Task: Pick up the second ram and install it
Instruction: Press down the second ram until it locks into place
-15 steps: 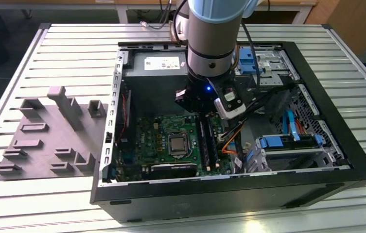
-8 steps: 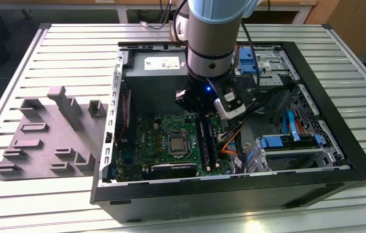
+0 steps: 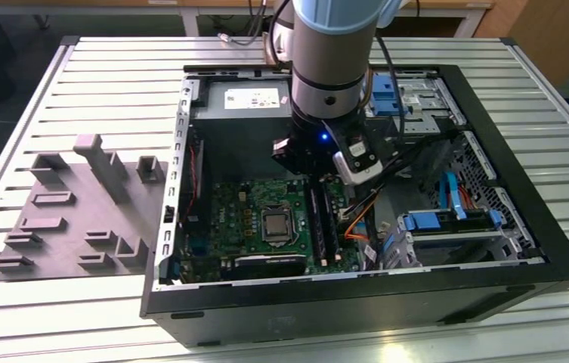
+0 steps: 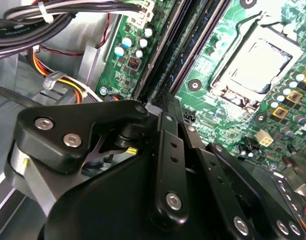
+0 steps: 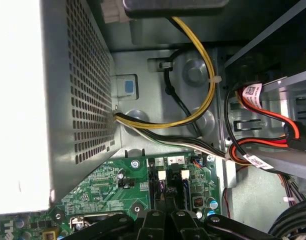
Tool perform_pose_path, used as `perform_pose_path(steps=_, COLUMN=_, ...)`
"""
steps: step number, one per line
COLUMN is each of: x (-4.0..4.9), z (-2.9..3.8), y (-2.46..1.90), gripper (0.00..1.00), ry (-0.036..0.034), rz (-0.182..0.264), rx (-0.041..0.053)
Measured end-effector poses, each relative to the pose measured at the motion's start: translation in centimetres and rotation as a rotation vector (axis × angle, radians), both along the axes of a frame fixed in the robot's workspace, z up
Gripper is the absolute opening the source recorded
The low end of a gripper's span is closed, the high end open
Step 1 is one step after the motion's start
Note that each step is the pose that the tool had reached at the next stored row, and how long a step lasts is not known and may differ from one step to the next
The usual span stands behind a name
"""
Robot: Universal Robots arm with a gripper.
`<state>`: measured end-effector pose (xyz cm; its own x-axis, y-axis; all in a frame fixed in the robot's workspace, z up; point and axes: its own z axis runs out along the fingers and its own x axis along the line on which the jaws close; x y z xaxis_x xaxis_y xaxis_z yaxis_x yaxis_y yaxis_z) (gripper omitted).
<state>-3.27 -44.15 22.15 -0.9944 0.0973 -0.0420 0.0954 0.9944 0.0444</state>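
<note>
I am holding the gripper (image 3: 316, 175) low inside the computer case (image 3: 526, 227), directly over the memory slots (image 5: 168, 187), where the second ram (image 3: 320, 219) is sitting upright, though whether its fingers are clenching it I cannot tell.

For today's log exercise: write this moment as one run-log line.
arm: inside open case | gripper: above RAM slots | board: processor seated | tray: outside case, on the exterior view's left
</note>
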Motion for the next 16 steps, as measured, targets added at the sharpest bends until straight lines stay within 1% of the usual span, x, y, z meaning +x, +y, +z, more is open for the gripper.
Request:
perform_pose_path(steps=7, x=0.0, z=0.49, y=-0.01, gripper=0.11, ry=0.0001, rz=0.0, rx=-0.0004)
perform_pose_path(steps=16, x=0.0, z=0.7, y=-0.01, gripper=0.11, ry=0.0001, rz=0.0, rx=-0.001)
